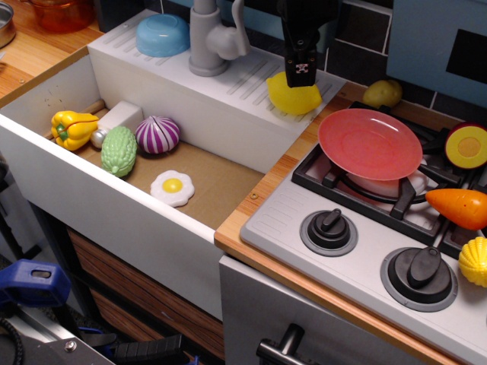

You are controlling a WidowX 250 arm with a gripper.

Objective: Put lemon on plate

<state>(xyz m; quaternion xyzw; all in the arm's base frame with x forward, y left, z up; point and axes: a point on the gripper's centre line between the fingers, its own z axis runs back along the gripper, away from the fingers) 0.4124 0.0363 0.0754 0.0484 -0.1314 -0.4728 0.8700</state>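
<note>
The bright yellow lemon lies on the white ledge behind the sink, at its right end. My black gripper hangs straight down over the lemon's top, its tip touching or just above it. The fingers overlap in this view, so I cannot tell how far apart they stand. The pink-red plate rests on the stove's back left burner, just right of the lemon, with nothing on it.
A grey faucet and a blue bowl stand on the ledge to the left. A tan potato toy lies behind the plate. An orange carrot and a ribbed yellow toy sit on the stove. Several toy foods lie in the sink.
</note>
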